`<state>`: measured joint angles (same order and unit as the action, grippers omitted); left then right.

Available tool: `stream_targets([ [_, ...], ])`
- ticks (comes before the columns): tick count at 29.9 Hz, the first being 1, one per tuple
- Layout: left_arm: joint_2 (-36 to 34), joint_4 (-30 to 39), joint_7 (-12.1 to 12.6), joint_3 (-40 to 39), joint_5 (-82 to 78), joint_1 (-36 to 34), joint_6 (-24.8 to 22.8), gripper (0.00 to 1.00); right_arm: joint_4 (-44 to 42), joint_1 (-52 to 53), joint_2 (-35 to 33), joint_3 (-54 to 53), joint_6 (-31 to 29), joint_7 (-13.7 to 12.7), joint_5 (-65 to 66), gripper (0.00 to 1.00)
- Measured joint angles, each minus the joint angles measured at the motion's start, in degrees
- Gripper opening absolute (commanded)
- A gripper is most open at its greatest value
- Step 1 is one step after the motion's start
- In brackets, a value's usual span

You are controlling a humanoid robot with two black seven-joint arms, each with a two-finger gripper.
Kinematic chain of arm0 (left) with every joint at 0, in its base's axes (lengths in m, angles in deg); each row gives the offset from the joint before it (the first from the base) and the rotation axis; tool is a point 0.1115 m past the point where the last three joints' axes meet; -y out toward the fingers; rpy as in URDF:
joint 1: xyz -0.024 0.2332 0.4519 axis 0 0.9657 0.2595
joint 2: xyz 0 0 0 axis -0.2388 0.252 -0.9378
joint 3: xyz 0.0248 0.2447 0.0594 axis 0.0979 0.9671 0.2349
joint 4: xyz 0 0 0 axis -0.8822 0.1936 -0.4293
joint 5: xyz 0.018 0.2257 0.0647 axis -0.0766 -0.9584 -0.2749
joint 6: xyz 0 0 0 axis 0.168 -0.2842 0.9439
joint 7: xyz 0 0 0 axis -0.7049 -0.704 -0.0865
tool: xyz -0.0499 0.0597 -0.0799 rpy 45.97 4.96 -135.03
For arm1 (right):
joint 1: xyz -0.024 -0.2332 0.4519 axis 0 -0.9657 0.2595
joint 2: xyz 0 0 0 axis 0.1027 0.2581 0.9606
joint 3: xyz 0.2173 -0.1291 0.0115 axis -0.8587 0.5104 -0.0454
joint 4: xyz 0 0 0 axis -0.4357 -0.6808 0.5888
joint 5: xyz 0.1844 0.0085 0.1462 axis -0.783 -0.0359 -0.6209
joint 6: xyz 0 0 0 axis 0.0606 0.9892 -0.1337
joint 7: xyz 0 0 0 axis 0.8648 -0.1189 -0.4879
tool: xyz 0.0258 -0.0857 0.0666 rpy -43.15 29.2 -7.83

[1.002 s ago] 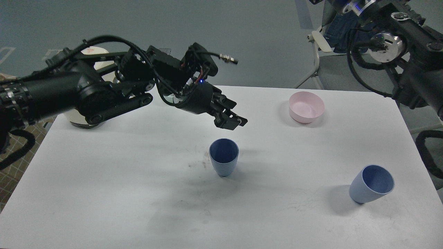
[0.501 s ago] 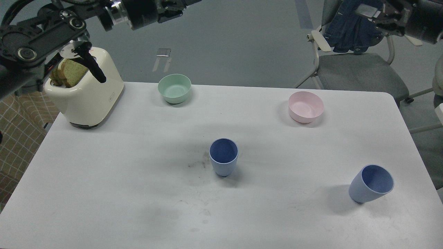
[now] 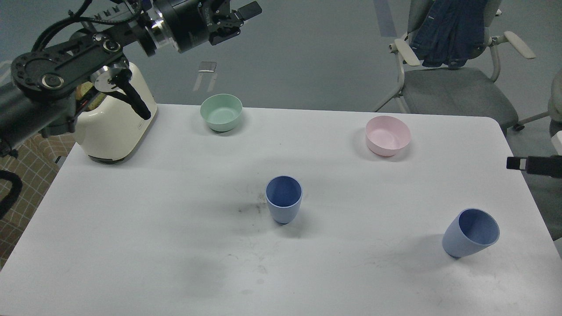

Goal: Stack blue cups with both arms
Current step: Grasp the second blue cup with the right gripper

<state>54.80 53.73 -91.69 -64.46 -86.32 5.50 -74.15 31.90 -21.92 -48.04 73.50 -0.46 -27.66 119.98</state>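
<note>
One blue cup (image 3: 283, 199) stands upright in the middle of the white table (image 3: 131, 228). The second blue cup (image 3: 470, 233) sits near the right front, also upright. My left gripper (image 3: 235, 17) is high at the back left, far above the table and well away from both cups; its fingers stand apart and hold nothing. A thin black bar of my right arm (image 3: 533, 165) pokes in at the right edge, above and behind the second cup; its fingers cannot be told apart.
A cream toaster (image 3: 115, 127) stands at the back left, partly behind my left arm. A mint-green bowl (image 3: 221, 112) and a pink bowl (image 3: 388, 135) sit along the back. A chair with a blue jacket (image 3: 448, 66) is behind the table's right corner.
My left arm swung up from over the middle cup to the back left, then dipped slightly. My right arm left the top right and now shows only at the right edge. The cups stayed put.
</note>
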Motion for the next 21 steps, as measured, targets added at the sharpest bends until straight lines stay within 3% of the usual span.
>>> stream_targets([
  [8,0.93,0.06,0.0,0.02,-0.48,0.07,-0.05,0.97,1.16,-5.18,-0.44,1.85,8.05,0.0,0.93,0.99],
  [21,0.94,0.33,-0.1,0.05,-0.48,0.27,-0.21,0.97,0.46,-9.52,5.95,1.97,11.14,0.0,0.37,0.96],
])
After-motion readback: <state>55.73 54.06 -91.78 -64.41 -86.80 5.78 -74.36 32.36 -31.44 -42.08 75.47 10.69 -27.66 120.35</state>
